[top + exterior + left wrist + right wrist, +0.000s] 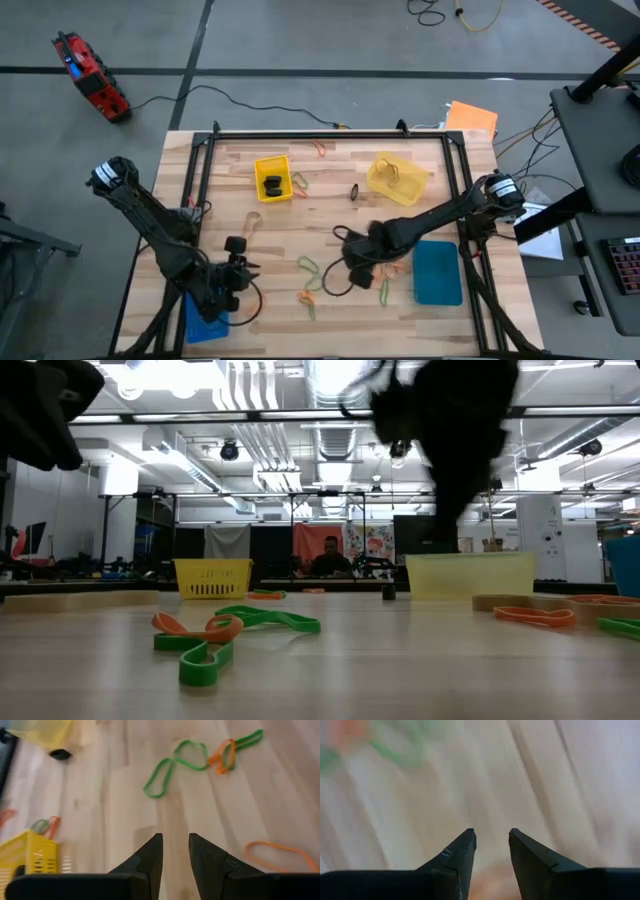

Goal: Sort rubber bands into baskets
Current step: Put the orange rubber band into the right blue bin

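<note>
High view: my left gripper (243,268) hovers over bare wood beside the bright blue basket (205,326). My right gripper (357,268) hangs just short of the green rubber bands (310,267) and the orange rubber band (308,296), with the teal-blue basket (437,272) behind it. The bright yellow basket (272,178) and pale yellow basket (396,178) lie well ahead of both.

Low view: a green-and-orange tangle (215,635) lies flat on the table (400,670). Risk: overlapping loops may come up together and land in one wrong basket.

Left wrist view: my fingers (150,857) stand slightly apart, pinching nothing. Green and orange loops (200,760) lie well ahead, and an orange loop (280,855) just beside one fingertip.

Right wrist view: fingers (462,850) apart and empty over blurred wood. Risk: closing here catches nothing.
</note>
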Available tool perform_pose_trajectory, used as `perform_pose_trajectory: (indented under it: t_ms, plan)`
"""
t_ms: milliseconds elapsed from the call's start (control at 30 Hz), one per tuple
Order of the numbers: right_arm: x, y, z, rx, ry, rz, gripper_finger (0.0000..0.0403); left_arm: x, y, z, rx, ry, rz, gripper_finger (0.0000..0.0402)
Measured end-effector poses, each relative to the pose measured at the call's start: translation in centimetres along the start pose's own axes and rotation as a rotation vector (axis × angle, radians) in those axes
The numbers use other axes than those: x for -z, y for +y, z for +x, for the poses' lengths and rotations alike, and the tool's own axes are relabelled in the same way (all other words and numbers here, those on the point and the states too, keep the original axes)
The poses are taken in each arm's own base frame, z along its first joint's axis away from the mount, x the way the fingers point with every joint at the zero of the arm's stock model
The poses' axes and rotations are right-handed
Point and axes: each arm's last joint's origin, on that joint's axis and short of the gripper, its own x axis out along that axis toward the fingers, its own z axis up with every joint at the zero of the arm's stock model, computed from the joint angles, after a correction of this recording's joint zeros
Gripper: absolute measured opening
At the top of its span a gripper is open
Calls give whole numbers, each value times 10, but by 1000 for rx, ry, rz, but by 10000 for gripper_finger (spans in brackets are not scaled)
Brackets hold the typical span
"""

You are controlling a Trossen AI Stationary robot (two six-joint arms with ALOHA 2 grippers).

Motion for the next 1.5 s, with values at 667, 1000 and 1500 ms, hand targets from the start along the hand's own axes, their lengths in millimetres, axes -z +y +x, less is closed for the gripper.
perform_pose_trajectory:
  t_ms: [667,1000,1500]
  plan:
    - [19,-2,24,145,190,344,131,-3,8,-2,-182,-64,51,79]
    - [18,3,48,120,214,355,143,-1,10,-3,-216,-54,76,79]
    - [20,4,67,141,252,333,70,-1,12,-4,-234,-64,77,79]
